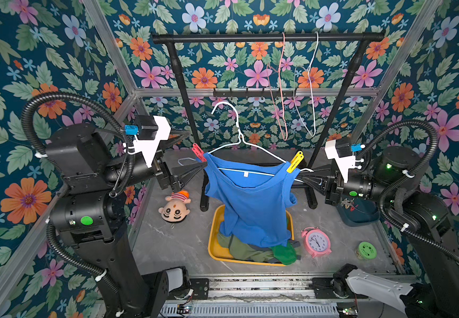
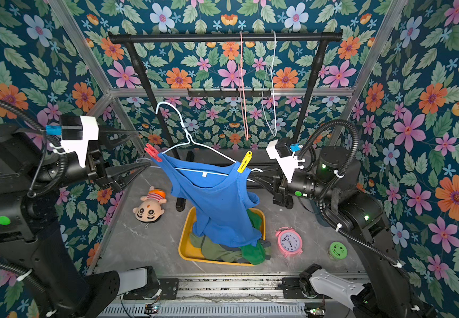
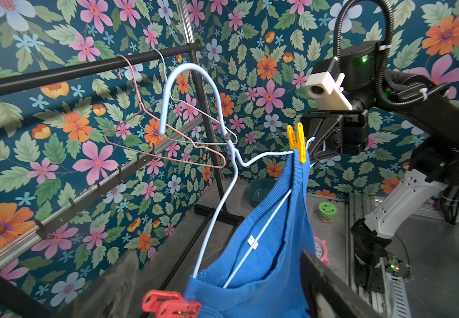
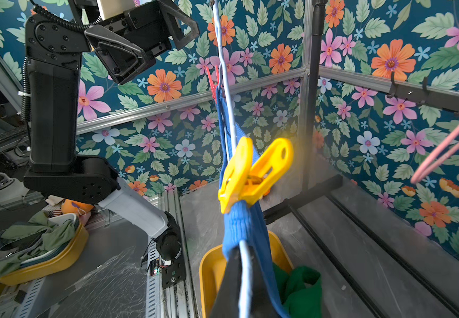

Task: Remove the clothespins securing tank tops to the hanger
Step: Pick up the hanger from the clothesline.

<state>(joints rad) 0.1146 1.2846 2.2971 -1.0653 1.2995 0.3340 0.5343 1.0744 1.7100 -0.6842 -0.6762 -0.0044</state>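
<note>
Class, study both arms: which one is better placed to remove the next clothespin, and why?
Left. The left jaws stand open and empty, close to the red pin; the right jaws are shut on the hanger, holding it up.

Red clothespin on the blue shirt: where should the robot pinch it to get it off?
Squeeze the two splayed handle ends of the red plastic clothespin, coming from the robot's left: they point outward, away from the blue tank top.

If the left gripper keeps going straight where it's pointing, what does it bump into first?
Probably the red clothespin clipped to the blue tank top: it sits just ahead of the left gripper, between its open jaws. Exact depth is hard to judge.
</note>
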